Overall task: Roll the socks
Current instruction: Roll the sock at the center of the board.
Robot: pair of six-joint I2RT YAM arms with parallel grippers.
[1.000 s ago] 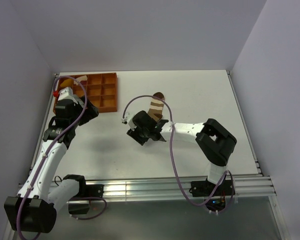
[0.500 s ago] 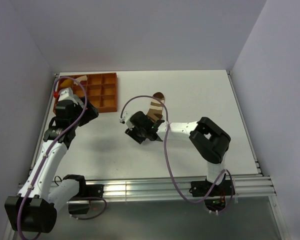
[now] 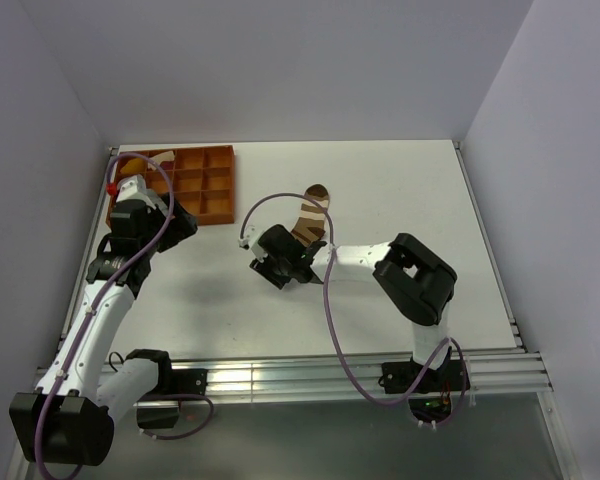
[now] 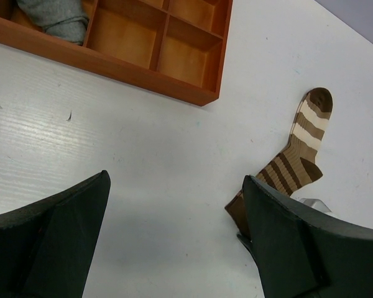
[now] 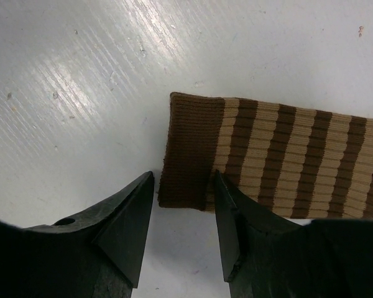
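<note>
**Cuff grab coming up**

Our right claw, fingers slightly apart, straddles the brown sock at its cuff corner. Next, we reckon: pinch, then roll. Our left claw gapes wide; far beyond it, a grey sock sits in the tray.

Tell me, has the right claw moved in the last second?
Yes. The right gripper has shifted a little left, toward the orange tray, over the brown striped sock cuff.

A robot lab cell: white table boxed by plain walls, aluminium mounting rail.
</note>
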